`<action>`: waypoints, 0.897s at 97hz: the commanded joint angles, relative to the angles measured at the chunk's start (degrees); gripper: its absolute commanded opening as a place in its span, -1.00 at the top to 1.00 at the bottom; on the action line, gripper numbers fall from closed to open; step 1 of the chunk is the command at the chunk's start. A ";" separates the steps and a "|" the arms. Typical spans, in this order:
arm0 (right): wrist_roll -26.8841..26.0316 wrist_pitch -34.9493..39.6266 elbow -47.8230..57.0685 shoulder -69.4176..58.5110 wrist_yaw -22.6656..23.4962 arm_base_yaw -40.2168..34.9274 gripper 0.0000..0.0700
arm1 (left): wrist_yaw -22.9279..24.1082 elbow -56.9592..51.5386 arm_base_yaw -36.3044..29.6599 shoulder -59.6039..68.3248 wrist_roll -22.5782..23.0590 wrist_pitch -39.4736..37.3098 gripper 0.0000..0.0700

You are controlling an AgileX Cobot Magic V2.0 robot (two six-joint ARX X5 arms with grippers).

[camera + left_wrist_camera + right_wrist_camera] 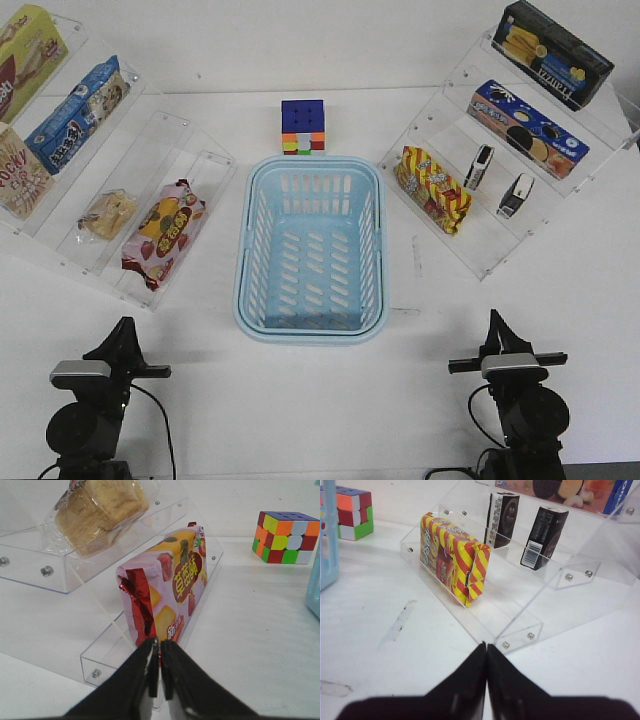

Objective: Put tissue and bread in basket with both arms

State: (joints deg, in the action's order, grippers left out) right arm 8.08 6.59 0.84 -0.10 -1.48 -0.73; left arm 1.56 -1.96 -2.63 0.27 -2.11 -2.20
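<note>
Jaws of both arms closed, empty; crinkly-wrapped bread [108, 213], flat tissue [479, 167] shelved; slotted blue basket [310, 322] between

Even, soft light is falling on a white counter [310, 400] that is filling the whole scene, while clear stepped shelves [160, 150] are standing at its left and right [480, 255] under a plain white wall [300, 40].

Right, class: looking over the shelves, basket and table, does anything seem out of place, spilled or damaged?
Nothing is spilled or toppled. The only blemishes are grey scuff marks on the table, between the basket and the right shelf rack. The puzzle cube behind the basket belongs to neither shelf.
</note>
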 commanded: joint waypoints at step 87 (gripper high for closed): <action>-2.71 -6.99 -0.11 0.04 0.42 -0.11 1.00 | -0.02 1.16 0.09 -0.09 -0.11 -0.70 1.00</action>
State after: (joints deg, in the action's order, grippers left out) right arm 6.55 1.58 0.84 -0.10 -1.21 -0.73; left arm 1.56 -1.96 -2.63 0.27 -2.11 -2.20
